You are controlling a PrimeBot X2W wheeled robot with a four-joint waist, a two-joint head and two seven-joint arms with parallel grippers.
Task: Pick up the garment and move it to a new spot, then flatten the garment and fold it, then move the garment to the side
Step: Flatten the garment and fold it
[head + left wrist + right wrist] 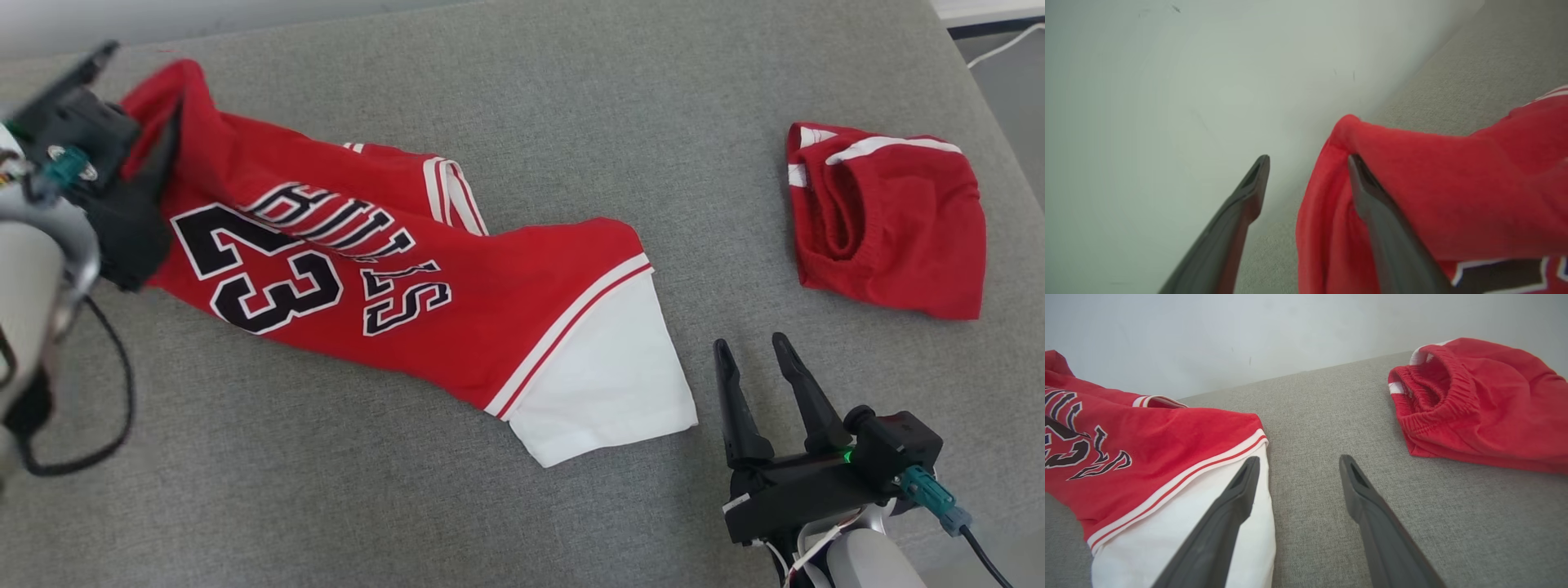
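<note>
The garment [457,318] is a red jersey with "23" and black lettering and a white sleeve. It lies crumpled lengthwise across the grey surface [571,98], from the far left to the middle. My left gripper [139,90] is at its far-left end. In the left wrist view the left gripper [1308,163] is open, and a fold of the garment [1453,192] is draped over one finger. My right gripper [751,345] stands open just right of the white sleeve, with nothing between its fingers. In the right wrist view the right gripper [1299,460] has one finger over the garment's [1167,437] white sleeve.
Folded red shorts [898,237] with white stripes lie at the right; their elastic waistband faces the right wrist camera [1494,396]. A pale wall [1167,81] rises close behind the left gripper. The surface's right edge [971,73] is near the shorts.
</note>
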